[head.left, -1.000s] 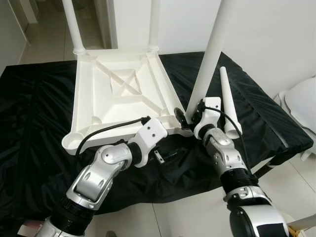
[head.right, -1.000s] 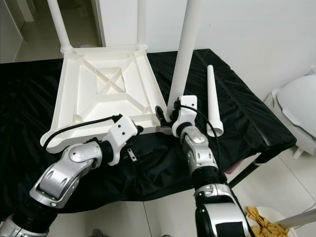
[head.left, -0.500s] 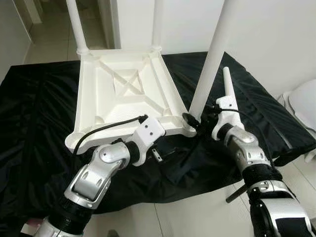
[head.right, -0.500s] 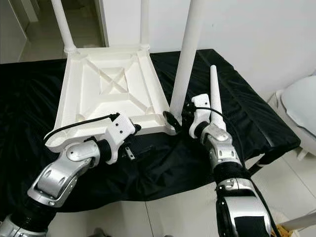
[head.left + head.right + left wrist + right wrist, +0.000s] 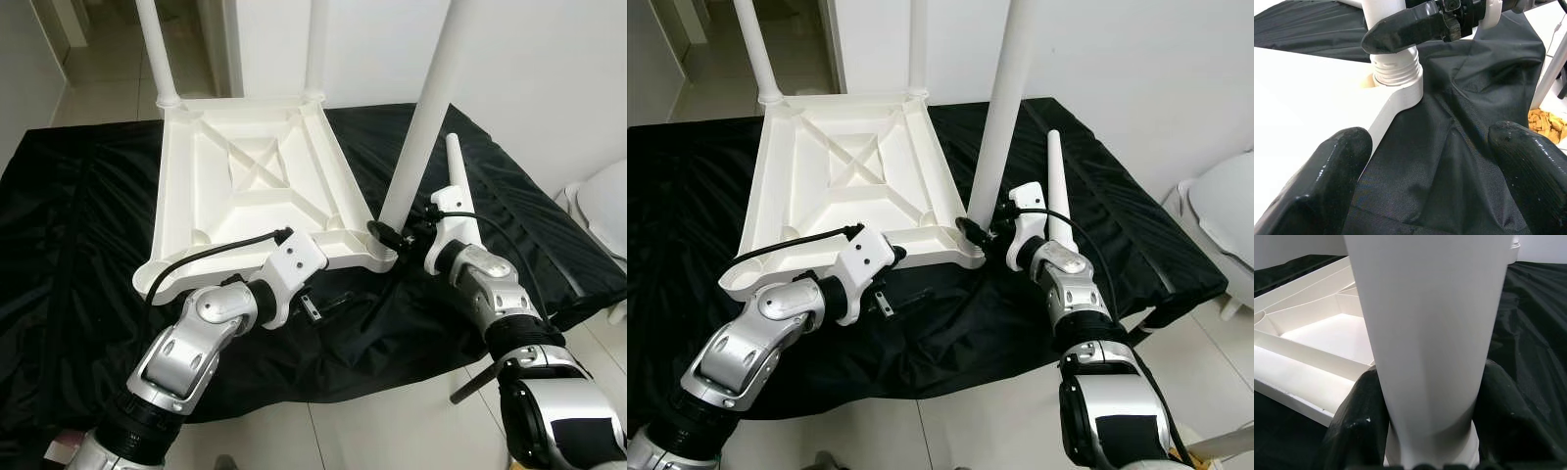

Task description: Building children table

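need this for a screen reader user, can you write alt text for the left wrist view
The right gripper clasps a white table leg just above its threaded end, which sits in a corner socket of the upturned white tabletop. In the foreground the left gripper is open, its two black fingers spread over the black cloth, one by the tabletop's edge.
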### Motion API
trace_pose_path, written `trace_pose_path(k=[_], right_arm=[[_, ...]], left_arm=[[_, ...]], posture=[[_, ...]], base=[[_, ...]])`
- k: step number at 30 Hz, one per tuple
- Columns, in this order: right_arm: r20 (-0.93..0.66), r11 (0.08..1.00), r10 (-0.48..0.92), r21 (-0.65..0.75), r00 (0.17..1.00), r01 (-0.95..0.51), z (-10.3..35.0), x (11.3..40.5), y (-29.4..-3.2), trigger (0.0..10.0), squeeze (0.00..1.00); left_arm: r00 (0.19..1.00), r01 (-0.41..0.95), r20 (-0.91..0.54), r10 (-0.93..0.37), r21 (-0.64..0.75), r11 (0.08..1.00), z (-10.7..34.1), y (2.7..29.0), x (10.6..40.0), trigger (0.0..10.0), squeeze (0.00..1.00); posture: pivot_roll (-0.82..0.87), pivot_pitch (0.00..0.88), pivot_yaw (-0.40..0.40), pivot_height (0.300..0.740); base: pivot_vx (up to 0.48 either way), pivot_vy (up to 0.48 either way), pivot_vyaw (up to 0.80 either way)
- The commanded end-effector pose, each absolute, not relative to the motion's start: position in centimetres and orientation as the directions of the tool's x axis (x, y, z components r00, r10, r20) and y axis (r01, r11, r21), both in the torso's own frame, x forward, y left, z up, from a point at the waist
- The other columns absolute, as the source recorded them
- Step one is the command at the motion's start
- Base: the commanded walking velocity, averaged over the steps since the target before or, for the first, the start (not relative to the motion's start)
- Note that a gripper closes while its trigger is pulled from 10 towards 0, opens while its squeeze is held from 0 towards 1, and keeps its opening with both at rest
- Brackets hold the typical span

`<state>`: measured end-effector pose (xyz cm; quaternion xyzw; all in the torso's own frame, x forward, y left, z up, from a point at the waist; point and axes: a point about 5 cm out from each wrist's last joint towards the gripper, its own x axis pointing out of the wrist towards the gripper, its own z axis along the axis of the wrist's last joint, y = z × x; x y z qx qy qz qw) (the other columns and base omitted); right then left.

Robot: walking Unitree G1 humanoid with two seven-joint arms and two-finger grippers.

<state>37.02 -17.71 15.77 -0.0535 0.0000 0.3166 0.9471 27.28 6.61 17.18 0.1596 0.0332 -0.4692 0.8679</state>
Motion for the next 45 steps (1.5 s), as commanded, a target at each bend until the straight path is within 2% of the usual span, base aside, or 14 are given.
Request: trace_pose_path(k=[1, 8, 19, 23, 31, 35, 39, 40, 43, 44, 45], right_arm=[[-0.062, 0.788, 0.604, -0.106, 0.794, -0.607, 15.4, 37.0, -17.9, 0.0, 0.00], [-0.075, 0.768, 0.629, -0.089, 0.774, -0.634, 15.0, 36.9, -18.0, 0.0, 0.00], [-0.071, 0.795, 0.601, -0.045, 0.796, -0.605, 14.6, 36.9, -18.1, 0.0, 0.00], [-0.055, 0.857, 0.514, -0.013, 0.856, -0.516, 14.2, 36.9, -18.3, 0.0, 0.00], [0.015, 0.897, 0.441, 0.014, 0.897, -0.441, 14.3, 36.7, -16.4, 0.0, 0.00], [0.045, 0.936, 0.339, 0.086, 0.940, -0.341, 14.3, 36.5, -15.0, 0.0, 0.00], [0.046, 0.938, 0.331, 0.091, 0.942, -0.334, 14.3, 36.5, -14.9, 0.0, 0.00], [0.050, 0.956, 0.271, 0.104, 0.961, -0.275, 14.2, 36.5, -14.4, 0.0, 0.00], [0.051, 0.967, 0.222, 0.114, 0.974, -0.227, 14.2, 36.4, -14.0, 0.0, 0.00], [0.042, 0.981, 0.121, 0.147, 0.992, -0.126, 14.1, 36.1, -13.1, 0.0, 0.00], [0.042, 0.981, 0.121, 0.147, 0.992, -0.126, 14.1, 36.1, -13.1, 0.0, 0.00]], left_arm=[[0.563, 0.820, -0.208, -0.800, 0.263, 0.509, 17.5, 6.6, 27.2, 10.0, 0.00], [0.562, 0.820, -0.209, -0.800, 0.262, 0.508, 17.5, 6.7, 27.3, 10.0, 0.00], [0.559, 0.822, -0.208, -0.802, 0.261, 0.506, 17.5, 6.6, 27.3, 10.0, 0.00], [0.560, 0.822, -0.210, -0.802, 0.259, 0.507, 17.4, 6.6, 27.2, 10.0, 0.00], [0.554, 0.826, -0.211, -0.805, 0.258, 0.501, 17.3, 6.5, 27.1, 10.0, 0.00], [0.550, 0.829, -0.212, -0.808, 0.257, 0.497, 17.2, 6.4, 27.1, 10.0, 0.00], [0.550, 0.829, -0.212, -0.808, 0.257, 0.497, 17.2, 6.4, 27.0, 10.0, 0.00], [0.548, 0.830, -0.213, -0.809, 0.257, 0.495, 17.2, 6.4, 27.0, 10.0, 0.00], [0.546, 0.831, -0.213, -0.810, 0.256, 0.493, 17.2, 6.3, 27.0, 10.0, 0.00], [0.544, 0.833, -0.214, -0.812, 0.256, 0.491, 17.2, 6.3, 27.0, 10.0, 0.00], [0.544, 0.833, -0.214, -0.812, 0.256, 0.491, 17.2, 6.3, 27.0, 10.0, 0.00]], posture=[[-0.03, 0.027, -0.001, 0.740], [-0.03, 0.030, 0.002, 0.740], [-0.03, 0.030, -0.003, 0.740], [-0.03, 0.028, -0.010, 0.740], [-0.04, 0.019, -0.012, 0.740], [-0.04, 0.016, -0.011, 0.740], [-0.04, 0.016, -0.011, 0.740], [-0.04, 0.013, -0.011, 0.740], [-0.04, 0.012, -0.011, 0.740], [-0.04, 0.009, -0.011, 0.740], [-0.04, 0.009, -0.011, 0.740]], base=[[0.000, 0.000, 0.00], [0.000, 0.000, 0.00], [0.000, 0.000, 0.00], [0.000, 0.000, 0.00], [0.000, 0.000, 0.00], [0.000, 0.000, 0.00], [0.000, 0.000, 0.00], [0.000, 0.000, 0.00], [0.000, 0.000, 0.00], [0.000, 0.000, 0.00], [0.000, 0.000, 0.00]])
